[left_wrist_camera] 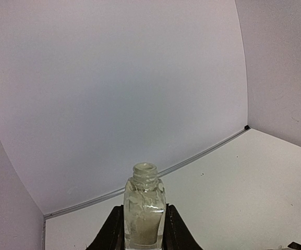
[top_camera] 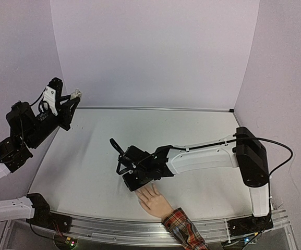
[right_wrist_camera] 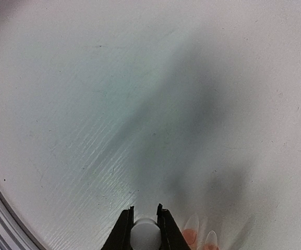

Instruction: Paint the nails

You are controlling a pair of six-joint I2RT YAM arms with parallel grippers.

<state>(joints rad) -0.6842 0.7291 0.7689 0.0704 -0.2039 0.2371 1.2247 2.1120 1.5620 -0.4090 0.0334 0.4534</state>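
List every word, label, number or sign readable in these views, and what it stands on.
No text can be read.
The bottle shows no legible label.
The cap is plain white.
The cuff bears only plaid.
The board at the near rail is too small to read.

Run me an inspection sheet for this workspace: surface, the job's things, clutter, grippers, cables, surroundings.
Surface: white table, faint scratches and specks.
Job's things: mannequin hand lies flat at the near edge, with a plaid cuff. Two nails show in the right wrist view; whether they are painted cannot be told. The polish bottle is uncapped and partly filled.
Clutter: nothing seen.
Grippers: left gripper is shut on the polish bottle, raised at far left. Right gripper is shut on a white cap, low over the mannequin hand's fingers.
Cables: black cable loops beside the right arm.
Surroundings: plain pale walls on three sides.
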